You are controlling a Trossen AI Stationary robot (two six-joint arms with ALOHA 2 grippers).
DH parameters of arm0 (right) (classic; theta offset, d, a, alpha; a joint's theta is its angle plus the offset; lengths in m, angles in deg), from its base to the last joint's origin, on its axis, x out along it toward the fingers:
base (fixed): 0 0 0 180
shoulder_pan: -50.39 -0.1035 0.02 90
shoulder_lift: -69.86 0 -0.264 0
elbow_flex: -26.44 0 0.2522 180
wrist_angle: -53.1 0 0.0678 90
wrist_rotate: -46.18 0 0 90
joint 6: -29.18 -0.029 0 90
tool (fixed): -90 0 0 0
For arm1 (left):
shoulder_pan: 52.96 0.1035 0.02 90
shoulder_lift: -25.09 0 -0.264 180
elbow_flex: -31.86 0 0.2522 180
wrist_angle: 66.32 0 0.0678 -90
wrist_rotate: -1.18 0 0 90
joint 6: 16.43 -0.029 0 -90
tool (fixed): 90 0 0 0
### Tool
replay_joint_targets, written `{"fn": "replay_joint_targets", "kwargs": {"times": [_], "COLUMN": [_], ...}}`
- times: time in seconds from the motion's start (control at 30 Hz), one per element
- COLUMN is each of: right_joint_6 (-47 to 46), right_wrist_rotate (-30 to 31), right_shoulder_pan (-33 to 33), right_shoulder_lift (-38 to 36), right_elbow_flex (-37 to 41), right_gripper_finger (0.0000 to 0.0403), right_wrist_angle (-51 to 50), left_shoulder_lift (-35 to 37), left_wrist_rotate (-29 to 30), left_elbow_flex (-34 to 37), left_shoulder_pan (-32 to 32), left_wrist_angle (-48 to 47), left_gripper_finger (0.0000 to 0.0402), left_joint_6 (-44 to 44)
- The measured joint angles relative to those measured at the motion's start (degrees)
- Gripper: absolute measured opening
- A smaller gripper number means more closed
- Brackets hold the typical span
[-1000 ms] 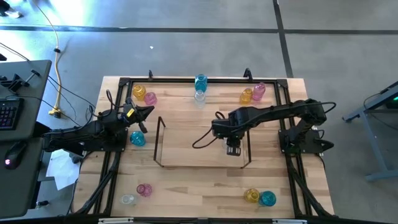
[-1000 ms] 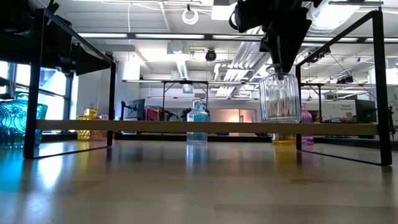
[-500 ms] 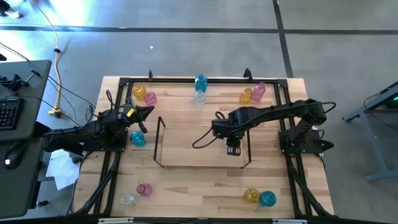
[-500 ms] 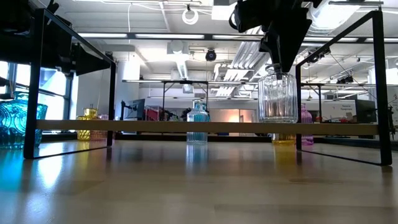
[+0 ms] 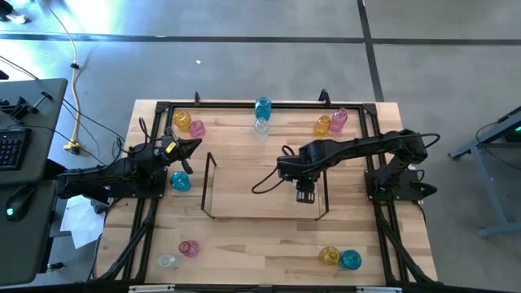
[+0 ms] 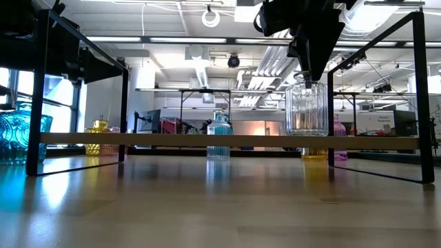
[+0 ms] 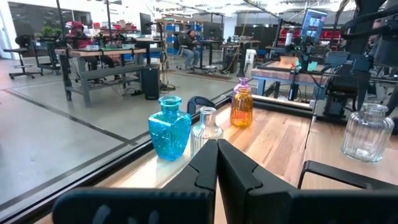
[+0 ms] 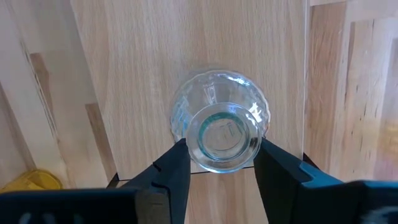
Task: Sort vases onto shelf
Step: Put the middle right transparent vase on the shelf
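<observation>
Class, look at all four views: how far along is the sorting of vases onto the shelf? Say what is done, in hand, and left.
Done: nothing else stands on the shelf. In hand: the right gripper brackets the neck of a clear ribbed vase whose base meets the shelf surface. Left: the vases around the table edges, such as the teal vase beside the shut, waiting left gripper.

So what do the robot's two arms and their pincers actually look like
Both arms are dark, nearly black, jointed tubes on dark bases. The left arm carries a small yellow marking near its wrist. The right arm has a thin black cable looping below its forearm. The left pincer has two matte black, wedge-shaped fingers. The right pincer has the same dark, blocky fingers.
</observation>
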Motion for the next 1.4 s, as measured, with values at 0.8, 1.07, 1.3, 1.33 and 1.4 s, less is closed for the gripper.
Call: {"fn": "replay_joint_targets", "kwargs": {"times": [0.8,1.07,1.3,1.33,1.4], "right_joint_6": [-0.59,-0.54,-0.54,-0.57,-0.78], "right_wrist_rotate": [-0.12,-0.17,-0.53,-0.51,-0.51], "right_shoulder_pan": [0.00,0.00,0.00,0.00,-0.02], "right_shoulder_lift": [0.00,0.00,0.00,0.00,0.00], "right_elbow_flex": [0.00,0.00,0.00,0.00,0.00], "right_gripper_finger": [0.0134,0.0134,0.0139,0.0145,0.0161], "right_wrist_angle": [-0.48,-0.48,-0.49,-0.48,-0.48], "left_shoulder_lift": [0.00,0.00,-0.01,0.00,0.00], "left_wrist_rotate": [0.00,-0.02,-0.01,-0.02,-0.02], "left_elbow_flex": [0.00,0.01,0.00,0.00,0.01], "left_shoulder_pan": [-0.01,0.00,-0.01,-0.01,0.00], "left_wrist_angle": [0.77,0.75,0.73,0.73,0.73], "left_gripper_finger": [0.0000,0.0000,0.0000,0.0000,0.0000], "left_joint_6": [-0.12,-0.13,-0.13,-0.13,-0.13]}}
